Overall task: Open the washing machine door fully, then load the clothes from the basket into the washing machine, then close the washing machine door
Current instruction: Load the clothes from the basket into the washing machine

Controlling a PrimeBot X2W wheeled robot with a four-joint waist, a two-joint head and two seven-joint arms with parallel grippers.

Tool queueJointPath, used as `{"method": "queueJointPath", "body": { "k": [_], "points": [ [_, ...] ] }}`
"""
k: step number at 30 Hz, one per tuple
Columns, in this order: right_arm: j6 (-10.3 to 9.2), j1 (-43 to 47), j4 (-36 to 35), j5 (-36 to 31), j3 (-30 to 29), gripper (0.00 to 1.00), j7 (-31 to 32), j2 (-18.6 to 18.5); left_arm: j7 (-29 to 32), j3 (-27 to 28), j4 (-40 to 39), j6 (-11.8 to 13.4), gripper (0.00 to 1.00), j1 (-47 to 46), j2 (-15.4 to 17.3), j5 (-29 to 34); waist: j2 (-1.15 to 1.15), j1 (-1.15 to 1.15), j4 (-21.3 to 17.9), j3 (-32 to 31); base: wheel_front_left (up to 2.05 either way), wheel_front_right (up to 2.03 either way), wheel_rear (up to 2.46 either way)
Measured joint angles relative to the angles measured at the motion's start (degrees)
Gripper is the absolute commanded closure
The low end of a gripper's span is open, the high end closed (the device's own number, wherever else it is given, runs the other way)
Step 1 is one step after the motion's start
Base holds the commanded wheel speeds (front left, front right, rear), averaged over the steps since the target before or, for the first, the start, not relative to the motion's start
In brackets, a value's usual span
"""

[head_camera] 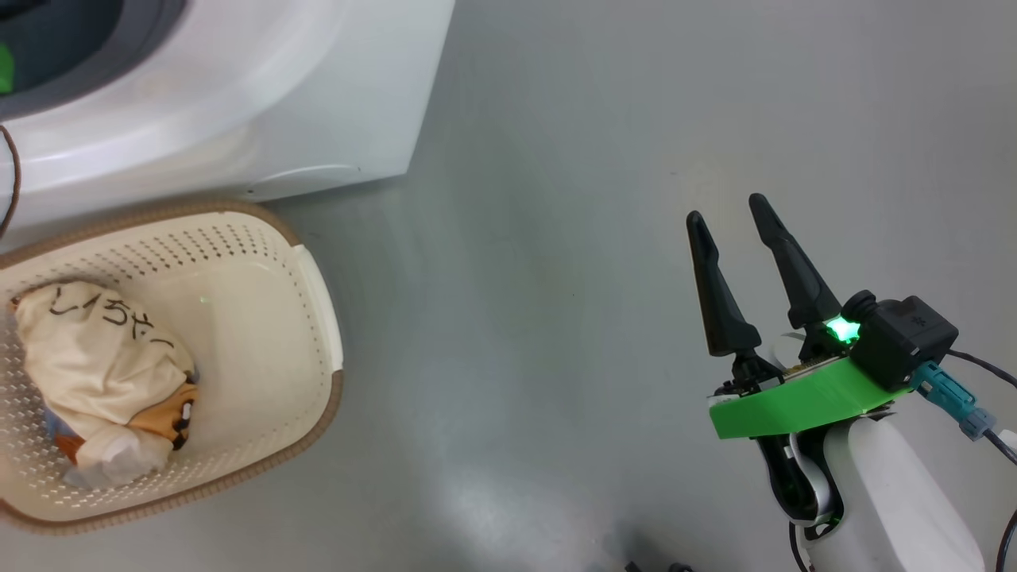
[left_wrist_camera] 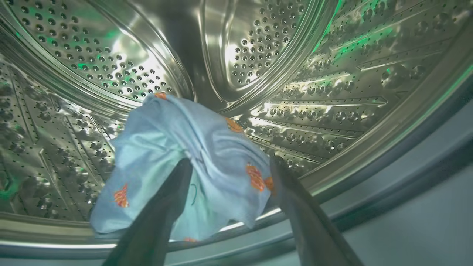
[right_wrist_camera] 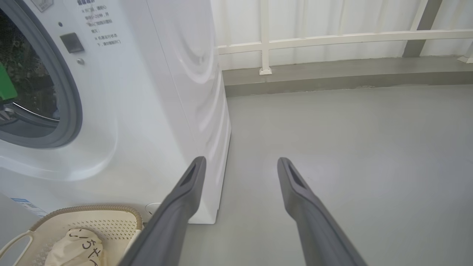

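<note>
The washing machine [head_camera: 238, 103] stands at the upper left, and its door is out of view. Inside the steel drum [left_wrist_camera: 258, 44] a light blue garment [left_wrist_camera: 177, 147] with orange prints lies near the front lip. My left gripper [left_wrist_camera: 229, 164] is open, its fingers spread on either side of the garment's near edge. The cream basket [head_camera: 318, 262] sits on the floor before the machine. It holds the cream garment [head_camera: 95, 357] with black lettering and an orange print. My right gripper [head_camera: 727, 208] hangs open over bare floor, far right of the basket.
Grey floor [head_camera: 516, 278] stretches to the right of the machine and basket. A white railing [right_wrist_camera: 332, 38] and a low kerb run along the far wall. The grey gasket [right_wrist_camera: 70, 92] rings the drum opening, with a green part [right_wrist_camera: 5, 85] of my left arm inside it.
</note>
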Motion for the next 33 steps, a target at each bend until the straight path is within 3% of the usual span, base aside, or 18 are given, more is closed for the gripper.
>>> {"method": "queueJointPath", "body": {
  "k": [12,24,33],
  "points": [
    [0.00,0.6,0.2,0.0,-0.6,0.00,0.0,-2.0,-6.3,1.9,-1.1,-0.2,0.00,6.0,-3.4,-4.6,0.00,0.00,2.3,-3.9,0.00,0.00,0.00],
    [0.00,2.7,0.4,0.0,-2.2,0.00,0.0,-4.4,-6.7,9.6,-23.2,0.9,0.00,23.4,-7.4,-4.6,0.00,0.00,6.0,-9.0,0.00,0.00,0.00],
    [0.00,6.5,1.2,0.0,-4.0,0.00,0.0,-6.4,-6.7,13.2,-29.9,0.5,0.00,35.5,-10.8,-1.5,0.00,0.00,8.6,-14.2,0.00,0.00,0.00]
  ]
}}
